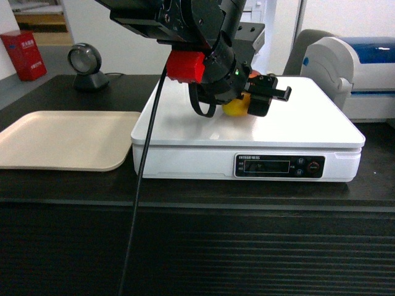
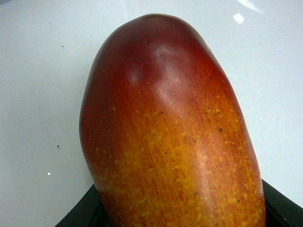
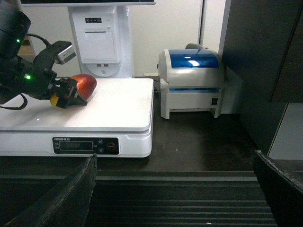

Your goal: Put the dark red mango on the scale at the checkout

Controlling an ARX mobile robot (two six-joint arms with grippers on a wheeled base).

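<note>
Here the scale [image 1: 247, 132] display label is seemingly unreadable, beneath the mango [image 2: 170, 137].

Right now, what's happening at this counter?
The left gripper is holding the dark red mango over the white scale on the dark checkout counter. The mango sits low at the top plate, but whether it is resting on it cannot be told. The jaws are closed on the fruit, so it has not been released. The right gripper hangs open at the counter's front edge, holding nothing. A beige tray lies left of the scale and a label printer to its right.
</note>
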